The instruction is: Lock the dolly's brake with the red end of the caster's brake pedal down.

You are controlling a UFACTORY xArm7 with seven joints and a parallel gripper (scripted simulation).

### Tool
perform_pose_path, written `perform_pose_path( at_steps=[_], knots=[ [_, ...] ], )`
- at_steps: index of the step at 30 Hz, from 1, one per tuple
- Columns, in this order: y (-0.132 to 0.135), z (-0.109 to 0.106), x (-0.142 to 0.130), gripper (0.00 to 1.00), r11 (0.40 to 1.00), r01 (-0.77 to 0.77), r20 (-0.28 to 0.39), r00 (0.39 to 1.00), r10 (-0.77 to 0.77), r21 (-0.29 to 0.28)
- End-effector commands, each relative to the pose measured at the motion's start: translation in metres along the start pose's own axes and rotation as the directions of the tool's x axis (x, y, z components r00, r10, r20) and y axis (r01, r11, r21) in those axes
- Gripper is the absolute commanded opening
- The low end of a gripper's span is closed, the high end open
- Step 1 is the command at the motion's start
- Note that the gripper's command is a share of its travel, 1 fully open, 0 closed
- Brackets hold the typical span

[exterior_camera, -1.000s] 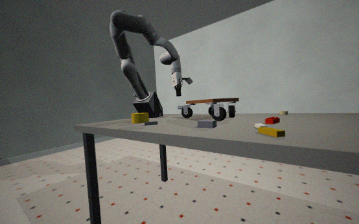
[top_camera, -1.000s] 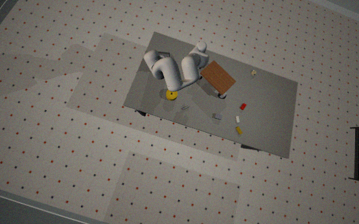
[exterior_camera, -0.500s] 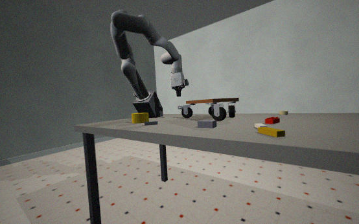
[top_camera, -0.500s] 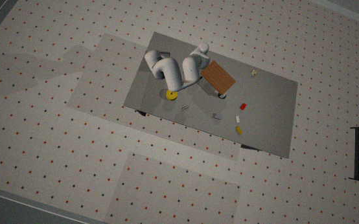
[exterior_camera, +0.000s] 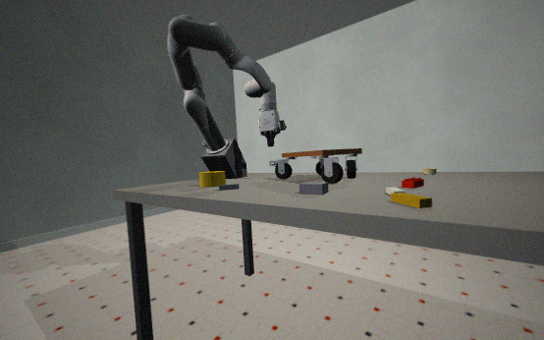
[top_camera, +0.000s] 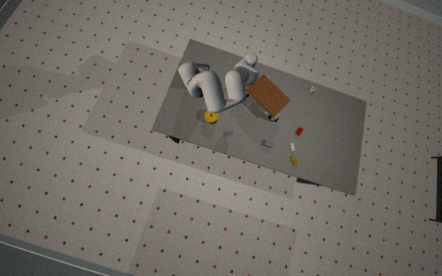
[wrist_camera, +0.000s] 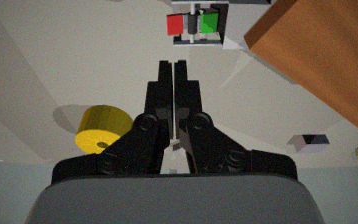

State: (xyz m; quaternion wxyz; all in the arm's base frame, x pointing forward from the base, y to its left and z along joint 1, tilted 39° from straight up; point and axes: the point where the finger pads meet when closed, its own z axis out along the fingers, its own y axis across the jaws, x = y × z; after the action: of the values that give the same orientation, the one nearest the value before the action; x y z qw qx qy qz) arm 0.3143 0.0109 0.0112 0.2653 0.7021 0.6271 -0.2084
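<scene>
The dolly (top_camera: 267, 95) (exterior_camera: 322, 152) (wrist_camera: 321, 55) has a brown wooden deck on black casters and stands on the grey table (top_camera: 335, 120) (exterior_camera: 486, 197). Its brake pedal shows in the wrist view, with a red end (wrist_camera: 175, 24) on the left and a green end (wrist_camera: 209, 22) on the right, sticking out past the deck's corner. My gripper (wrist_camera: 173, 78) (exterior_camera: 270, 142) is shut and empty. It hangs in the air just left of the dolly, above and short of the pedal. In the top view the arm hides the gripper.
A yellow cylinder (top_camera: 211, 117) (exterior_camera: 212, 178) (wrist_camera: 103, 128) lies near the arm's base. A grey block (top_camera: 267, 143) (exterior_camera: 313, 188) (wrist_camera: 308, 142), a red block (top_camera: 299, 131) (exterior_camera: 412, 183), a white block (top_camera: 292, 147), a yellow bar (top_camera: 294, 160) (exterior_camera: 410, 199) and a small flat grey piece (top_camera: 227, 132) (exterior_camera: 229, 187) lie on the table.
</scene>
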Motion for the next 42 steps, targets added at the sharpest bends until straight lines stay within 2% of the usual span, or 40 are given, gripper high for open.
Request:
perform_pose_path(
  at_steps=[1,28,42],
  knots=[
    [0.001,-0.001,0.001,0.0,1.0,0.0,-0.002,1.0,0.0,-0.003],
    [0.001,0.002,0.001,0.0,1.0,0.0,-0.002,1.0,0.0,-0.003],
    [0.001,0.023,0.001,0.0,1.0,0.0,-0.002,1.0,0.0,-0.003]
  ],
)
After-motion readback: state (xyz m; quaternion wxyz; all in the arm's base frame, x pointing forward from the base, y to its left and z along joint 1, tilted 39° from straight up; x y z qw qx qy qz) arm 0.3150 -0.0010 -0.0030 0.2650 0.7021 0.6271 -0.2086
